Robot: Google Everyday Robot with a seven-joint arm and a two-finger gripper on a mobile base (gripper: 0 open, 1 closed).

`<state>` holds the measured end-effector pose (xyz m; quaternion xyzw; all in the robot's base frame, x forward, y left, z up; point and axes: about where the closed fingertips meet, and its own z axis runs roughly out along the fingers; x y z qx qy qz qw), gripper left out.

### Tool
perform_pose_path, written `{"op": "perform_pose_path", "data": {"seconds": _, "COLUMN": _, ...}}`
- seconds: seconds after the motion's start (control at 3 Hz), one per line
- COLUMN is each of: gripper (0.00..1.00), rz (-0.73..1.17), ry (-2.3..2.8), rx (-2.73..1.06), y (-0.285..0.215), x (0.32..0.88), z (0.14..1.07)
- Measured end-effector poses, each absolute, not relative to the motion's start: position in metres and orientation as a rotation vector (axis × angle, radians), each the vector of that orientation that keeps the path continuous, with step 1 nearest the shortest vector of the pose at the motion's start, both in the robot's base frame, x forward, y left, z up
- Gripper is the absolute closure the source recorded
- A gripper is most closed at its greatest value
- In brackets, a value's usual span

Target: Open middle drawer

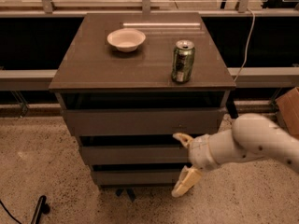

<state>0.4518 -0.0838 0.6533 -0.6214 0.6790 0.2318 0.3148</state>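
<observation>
**A:** End effector [183, 161] is spread wide at the right end of the middle drawer [131, 154], fingers [181, 137] above and below its front.

**B:** An off-centre pull might jam it, or jolt the can [182, 62] near the surface [93, 69] right edge.

3 drawers [140, 121] [133, 155] [135, 176]; bowl [126, 38], can [182, 62], gripper [176, 164] 1 ea.

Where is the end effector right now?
In the lower right of the camera view, the open end effector is at the right end of the middle drawer, below the can.
</observation>
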Motion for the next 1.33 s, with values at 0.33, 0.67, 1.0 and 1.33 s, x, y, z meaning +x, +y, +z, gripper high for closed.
{"op": "perform_pose_path", "data": {"seconds": 0.33, "gripper": 0.0, "rz": 0.641, "ry": 1.771, "rx": -1.642, "y": -0.06, "x": 0.464, "z": 0.582}}
{"op": "perform_pose_path", "data": {"seconds": 0.67, "gripper": 0.0, "rz": 0.641, "ry": 1.772, "rx": -1.644, "y": -0.056, "x": 0.466, "z": 0.58}}
{"op": "perform_pose_path", "data": {"seconds": 1.0, "gripper": 0.0, "rz": 0.563, "ry": 1.747, "rx": -1.667, "y": -0.043, "x": 0.477, "z": 0.57}}
{"op": "perform_pose_path", "data": {"seconds": 1.33, "gripper": 0.0, "rz": 0.428, "ry": 1.716, "rx": -1.718, "y": -0.025, "x": 0.49, "z": 0.54}}
